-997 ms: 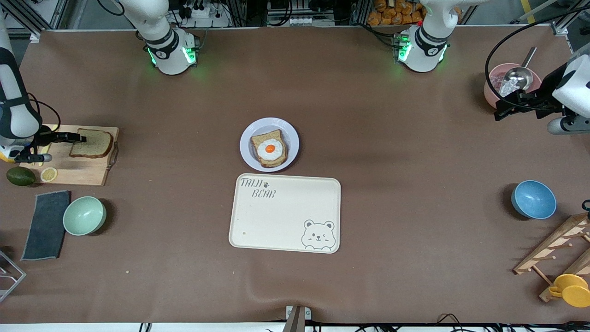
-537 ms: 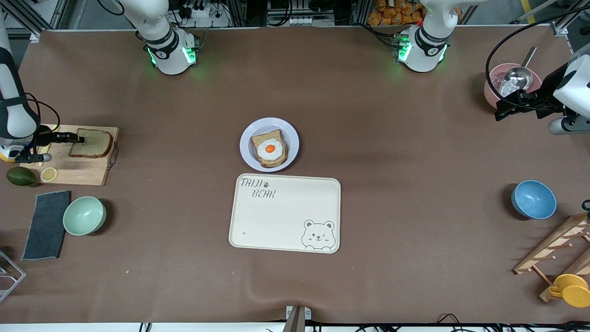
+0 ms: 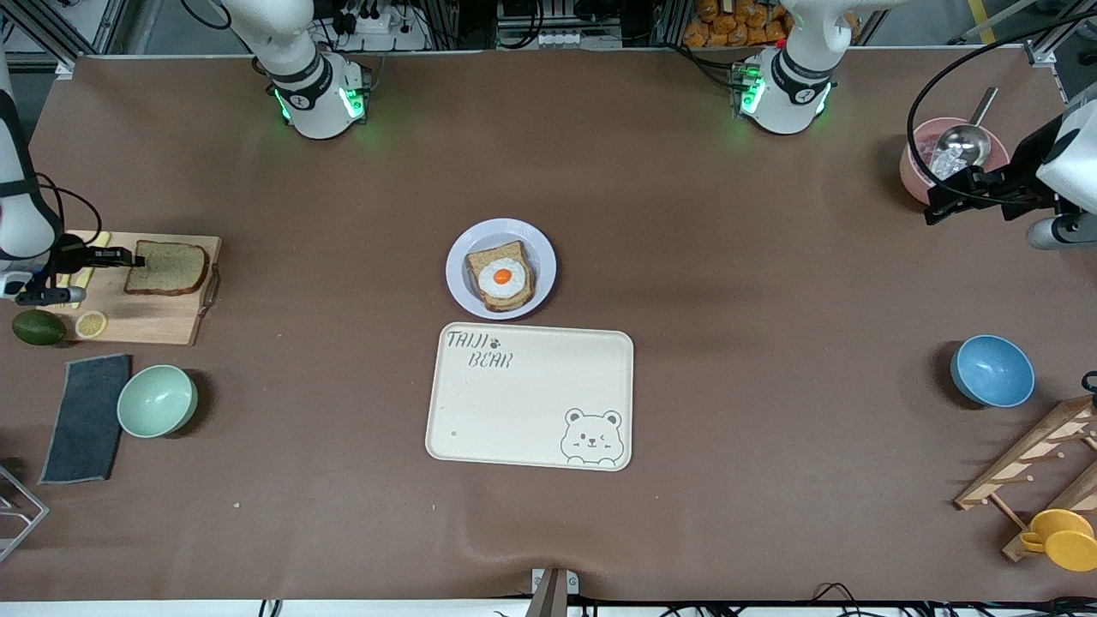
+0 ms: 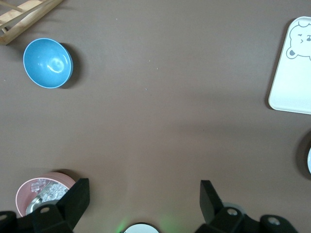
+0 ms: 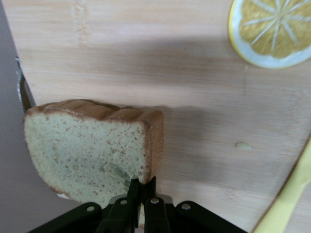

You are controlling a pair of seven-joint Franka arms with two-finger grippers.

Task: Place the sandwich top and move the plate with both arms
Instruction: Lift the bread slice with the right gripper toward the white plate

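— While the right gripper (image 3: 128, 257) hangs over the wooden cutting board (image 3: 146, 321) at the right arm's end of the table, what has it got?

— Its fingers are pinched tight on the crust edge of the sandwich top (image 3: 168, 267), that plain brown slice. From the right wrist view you can see the slice (image 5: 92, 150) still resting on the board's surface, with a lemon slice (image 5: 272, 31) lying on the wood nearby.

— And the plate?

— The plate (image 3: 540, 248) sits mid-table, just beside the cream tray (image 3: 527, 403) and farther from the front camera than it. On it is a bread slice with a fried egg (image 3: 502, 276) on top.

— What about the other arm?

— Waiting. The left gripper (image 3: 934, 208) hovers at the left arm's end, beside the pink bowl (image 3: 917, 171) with the metal scoop (image 3: 964, 141). Its fingers (image 4: 77, 196) stand wide apart, nothing between them. A blue bowl (image 3: 992, 370) sits nearer the front camera.
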